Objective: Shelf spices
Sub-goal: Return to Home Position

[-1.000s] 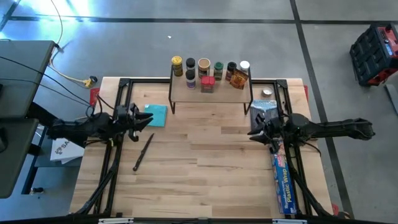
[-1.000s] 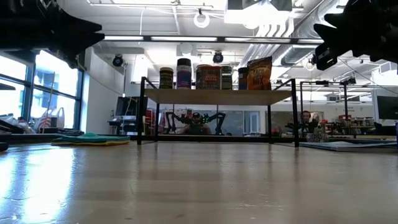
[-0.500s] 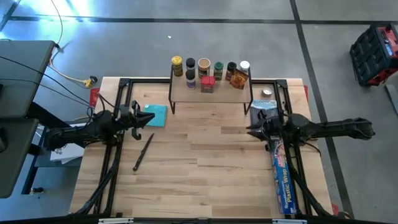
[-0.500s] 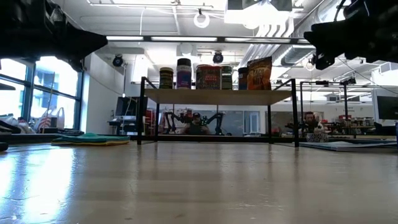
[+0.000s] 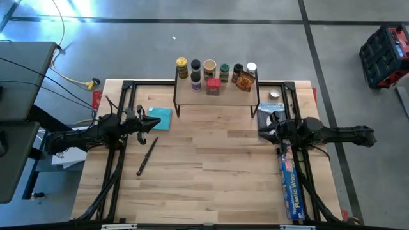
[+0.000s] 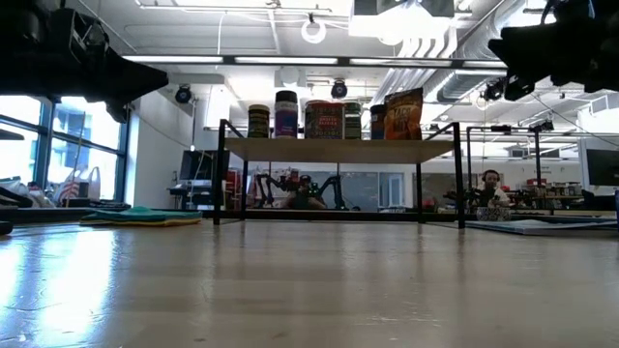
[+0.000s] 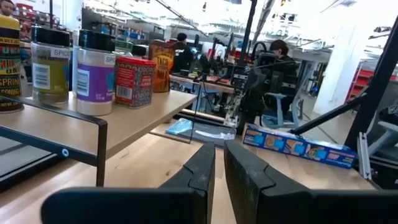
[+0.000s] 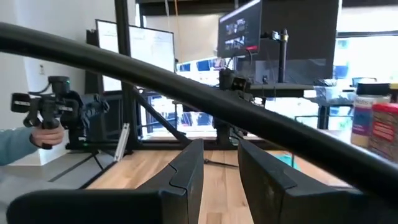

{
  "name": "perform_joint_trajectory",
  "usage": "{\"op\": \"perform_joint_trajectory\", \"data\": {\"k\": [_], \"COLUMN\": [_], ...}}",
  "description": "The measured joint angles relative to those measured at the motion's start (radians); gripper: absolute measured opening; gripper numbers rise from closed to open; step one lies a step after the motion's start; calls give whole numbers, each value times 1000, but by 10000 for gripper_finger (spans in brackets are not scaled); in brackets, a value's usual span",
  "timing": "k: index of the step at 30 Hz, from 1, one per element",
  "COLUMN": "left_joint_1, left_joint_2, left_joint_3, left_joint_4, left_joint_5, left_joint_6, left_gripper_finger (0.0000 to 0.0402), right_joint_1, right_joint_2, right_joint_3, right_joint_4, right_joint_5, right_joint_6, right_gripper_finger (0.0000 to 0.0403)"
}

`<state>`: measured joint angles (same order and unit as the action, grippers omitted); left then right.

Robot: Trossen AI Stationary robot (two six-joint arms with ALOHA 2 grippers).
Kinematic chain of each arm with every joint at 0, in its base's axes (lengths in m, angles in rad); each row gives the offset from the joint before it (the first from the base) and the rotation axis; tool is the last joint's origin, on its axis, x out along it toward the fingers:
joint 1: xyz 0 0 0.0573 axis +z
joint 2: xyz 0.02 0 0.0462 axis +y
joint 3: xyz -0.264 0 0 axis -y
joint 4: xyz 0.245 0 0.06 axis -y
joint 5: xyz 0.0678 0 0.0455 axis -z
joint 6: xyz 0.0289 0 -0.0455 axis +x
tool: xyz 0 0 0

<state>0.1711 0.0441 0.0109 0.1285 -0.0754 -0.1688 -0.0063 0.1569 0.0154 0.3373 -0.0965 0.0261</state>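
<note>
Both arms have moved only a little over the last second. From above, the left gripper [image 5: 148,122] and right gripper [image 5: 263,126] hang over the desk [image 5: 211,172], clear of the shelf [image 5: 217,103], where the spices [image 5: 209,70] stand in a row. At desk height, jars and the orange packet [image 6: 404,113] top the shelf. Left wrist view: fingers [image 7: 200,168] nearly pressed together, empty. Right wrist view: fingers [image 8: 186,168] a little apart, empty. Shelving looks finished, and only the return to rest seems left.
</note>
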Motion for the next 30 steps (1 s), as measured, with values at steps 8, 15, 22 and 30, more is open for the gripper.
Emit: {"op": "perform_joint_trajectory", "data": {"k": [8, 15, 22, 30], "left_joint_1": [0, 0, 0, 0], "left_joint_2": [0, 2, 3, 3], "left_joint_3": [0, 0, 0, 0], "left_joint_4": [0, -24, -66, -109], "left_joint_5": [0, 0, 0, 3], "left_joint_6": [6, 6, 8, 74], "left_gripper_finger": [30, 30, 30, 30], "right_joint_1": [0, 0, 1, 1], "right_joint_2": [-156, -143, -143, -143], "right_joint_3": [0, 0, 0, 0], "right_joint_4": [-221, -320, -329, -331], "right_joint_5": [48, 205, 156, 146], "right_joint_6": [69, 89, 112, 105], "right_gripper_finger": [94, 94, 94, 94]}}
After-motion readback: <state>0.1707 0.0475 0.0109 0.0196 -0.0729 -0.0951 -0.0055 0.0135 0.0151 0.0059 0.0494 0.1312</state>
